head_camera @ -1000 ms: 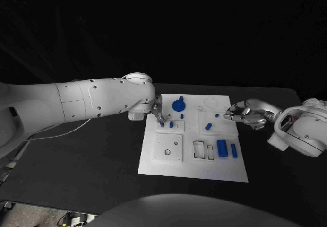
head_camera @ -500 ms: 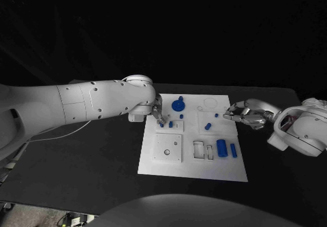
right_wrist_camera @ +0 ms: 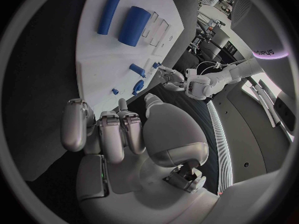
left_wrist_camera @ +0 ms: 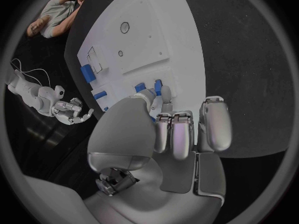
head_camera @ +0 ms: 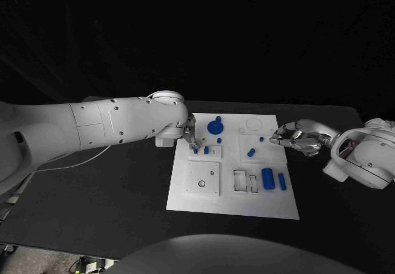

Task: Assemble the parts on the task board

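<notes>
White task board point(head_camera: 234, 188) carries blue parts point(head_camera: 267, 177), lettering unreadable

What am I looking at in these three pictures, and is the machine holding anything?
A robot with two white arms, each ending in a silver hand, works at a black table. One picture looks down from its head; the two round ones come from cameras behind each wrist. The white task board lies in the middle, carrying small blue parts, such as two blue cylinders side by side and a blue round part. The left hand reaches over small blue pegs; whether it grips one is unclear. The right hand, fingers curled, seems to hold nothing.
</notes>
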Tool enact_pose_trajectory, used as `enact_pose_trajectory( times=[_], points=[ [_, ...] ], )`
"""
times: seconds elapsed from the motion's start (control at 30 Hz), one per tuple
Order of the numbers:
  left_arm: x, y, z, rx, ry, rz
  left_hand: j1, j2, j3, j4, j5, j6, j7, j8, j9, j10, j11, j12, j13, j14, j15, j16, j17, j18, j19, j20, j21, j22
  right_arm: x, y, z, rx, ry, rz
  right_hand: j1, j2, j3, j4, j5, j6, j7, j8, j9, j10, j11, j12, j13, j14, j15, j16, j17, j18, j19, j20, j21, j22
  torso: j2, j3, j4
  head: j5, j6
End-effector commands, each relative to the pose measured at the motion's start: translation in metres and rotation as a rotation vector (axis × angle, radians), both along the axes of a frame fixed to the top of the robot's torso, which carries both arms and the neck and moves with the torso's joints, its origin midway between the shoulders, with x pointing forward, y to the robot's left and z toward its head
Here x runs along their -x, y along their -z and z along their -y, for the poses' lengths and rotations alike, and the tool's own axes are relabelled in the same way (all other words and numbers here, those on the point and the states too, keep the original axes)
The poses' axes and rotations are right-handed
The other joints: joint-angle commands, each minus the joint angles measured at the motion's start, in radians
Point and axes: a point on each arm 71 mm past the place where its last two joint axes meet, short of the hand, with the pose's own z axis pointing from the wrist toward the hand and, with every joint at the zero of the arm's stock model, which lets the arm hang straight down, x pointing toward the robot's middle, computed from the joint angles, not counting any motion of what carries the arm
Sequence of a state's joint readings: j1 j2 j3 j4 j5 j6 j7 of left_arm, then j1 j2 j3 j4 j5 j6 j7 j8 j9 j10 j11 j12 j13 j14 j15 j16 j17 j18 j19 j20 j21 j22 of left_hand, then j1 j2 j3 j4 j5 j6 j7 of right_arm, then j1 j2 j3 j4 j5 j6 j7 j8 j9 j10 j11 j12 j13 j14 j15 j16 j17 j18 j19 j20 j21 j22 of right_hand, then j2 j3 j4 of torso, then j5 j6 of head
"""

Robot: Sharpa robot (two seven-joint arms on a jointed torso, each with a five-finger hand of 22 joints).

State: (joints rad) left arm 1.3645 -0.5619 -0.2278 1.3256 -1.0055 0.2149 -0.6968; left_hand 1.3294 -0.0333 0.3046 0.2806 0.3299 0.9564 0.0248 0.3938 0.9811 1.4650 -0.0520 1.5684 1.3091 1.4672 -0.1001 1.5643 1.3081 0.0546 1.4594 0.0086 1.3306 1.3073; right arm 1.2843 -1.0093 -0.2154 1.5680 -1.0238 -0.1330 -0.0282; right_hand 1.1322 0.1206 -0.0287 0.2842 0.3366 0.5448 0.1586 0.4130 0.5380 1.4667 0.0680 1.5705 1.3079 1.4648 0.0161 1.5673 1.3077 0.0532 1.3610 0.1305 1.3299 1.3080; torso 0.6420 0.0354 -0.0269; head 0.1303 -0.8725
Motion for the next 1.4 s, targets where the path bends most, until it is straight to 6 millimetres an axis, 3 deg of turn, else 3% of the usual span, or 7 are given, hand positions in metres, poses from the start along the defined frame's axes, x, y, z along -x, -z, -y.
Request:
enact_pose_trajectory(
  times=[0.03,1.1,1.4],
  points=[
    [0.001,0.002,-0.010,-0.122,-0.097,-0.012,0.001,0.008,0.005,-0.001,0.001,0.006,-0.006,0.005,0.001,0.106,-0.002,0.002,0.262,0.104,-0.005,0.007,0.263,0.008,-0.003,-0.002,-0.003,0.089,0.001,0.001,-0.001,0.003,-0.010,-0.007,0.009,0.002,-0.003,-0.005,0.007,0.002,0.002,-0.006,-0.002,0.104,0.008,0.000,0.263,0.106,0.005,0.003,0.263,0.017,-0.004,0.001,-0.005,0.167,0.000,-0.0001,-0.0002,0.002,0.000],
    [0.005,0.010,-0.003,-0.142,-0.062,-0.067,-0.008,-0.005,0.019,-0.010,-0.018,0.009,-0.006,0.004,-0.001,0.106,-0.002,0.002,0.262,0.102,-0.004,0.000,0.259,0.010,-0.006,-0.001,-0.013,0.084,0.000,0.003,-0.003,0.002,-0.013,-0.009,0.011,0.001,-0.004,-0.005,0.007,0.002,0.002,-0.006,-0.002,0.104,0.008,0.000,0.263,0.106,0.005,0.003,0.263,0.017,-0.005,0.002,-0.006,0.166,-0.001,0.0006,-0.0004,0.006,0.000],
    [0.004,0.013,-0.004,-0.159,-0.054,-0.075,-0.019,-0.011,0.024,-0.013,-0.039,0.005,-0.004,-0.001,-0.004,0.106,0.000,0.002,0.262,0.101,-0.004,-0.008,0.255,0.012,-0.010,0.000,-0.024,0.078,0.001,0.004,-0.002,0.002,-0.012,-0.009,0.013,0.001,-0.003,-0.006,0.008,0.002,0.002,-0.006,-0.003,0.104,0.008,0.000,0.263,0.106,0.005,0.003,0.263,0.017,-0.005,0.002,-0.006,0.166,0.000,0.0003,-0.0006,0.006,0.000]
  ],
)
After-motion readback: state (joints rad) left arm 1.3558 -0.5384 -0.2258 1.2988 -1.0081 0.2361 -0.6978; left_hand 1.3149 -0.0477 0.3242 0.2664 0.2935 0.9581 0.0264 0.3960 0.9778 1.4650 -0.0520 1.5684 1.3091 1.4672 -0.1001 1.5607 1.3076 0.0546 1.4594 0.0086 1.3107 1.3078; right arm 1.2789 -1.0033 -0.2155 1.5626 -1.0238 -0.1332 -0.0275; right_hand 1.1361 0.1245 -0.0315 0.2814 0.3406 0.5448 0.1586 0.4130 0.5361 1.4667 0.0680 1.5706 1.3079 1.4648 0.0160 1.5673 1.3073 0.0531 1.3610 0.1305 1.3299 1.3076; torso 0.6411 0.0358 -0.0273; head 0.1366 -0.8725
